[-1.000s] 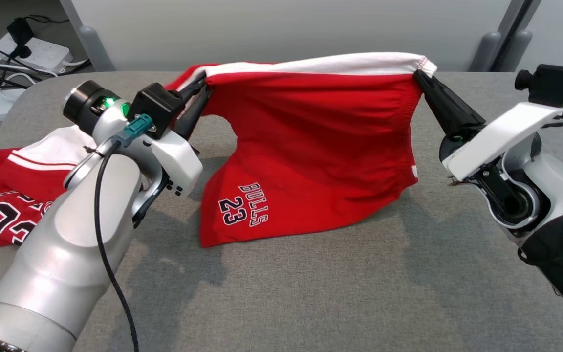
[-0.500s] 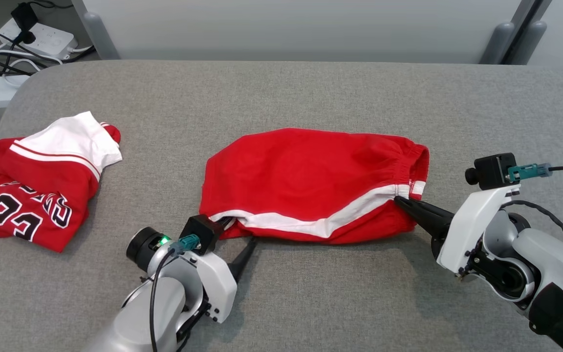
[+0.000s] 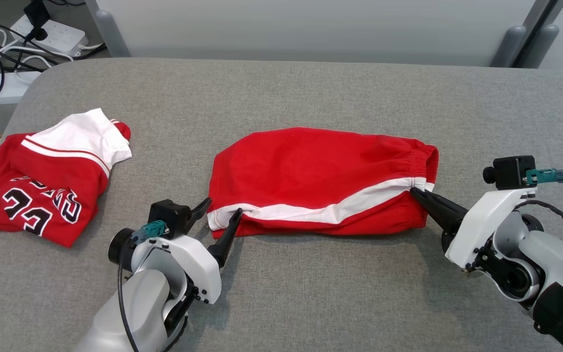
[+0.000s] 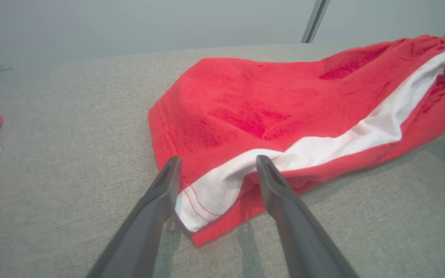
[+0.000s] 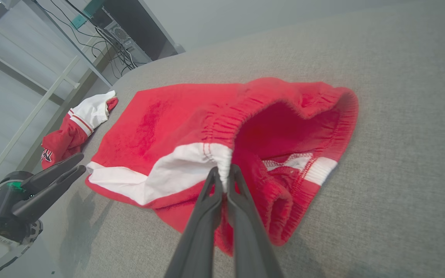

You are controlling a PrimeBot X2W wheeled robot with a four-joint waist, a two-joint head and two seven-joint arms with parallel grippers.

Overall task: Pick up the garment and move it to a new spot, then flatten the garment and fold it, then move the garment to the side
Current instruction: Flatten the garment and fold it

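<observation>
Red shorts (image 3: pixel 320 171) flat, frame centre (white stripe up). Left fingers (image 3: pixel 227 234) wide, gripping nothing; right fingers (image 3: pixel 435 205) pinched on waistband (image 3: pixel 428 161).

At the head view's left, the crumpled red jersey (image 3: pixel 42 195) bears a tilted "23" in black digits; the creased lettering beside it cannot be read.

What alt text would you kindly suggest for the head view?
Red shorts with a white stripe lie on a grey table, the right gripper shut on their waistband end and the left gripper open at their hem corner. Another red garment lies crumpled at the left.
</observation>
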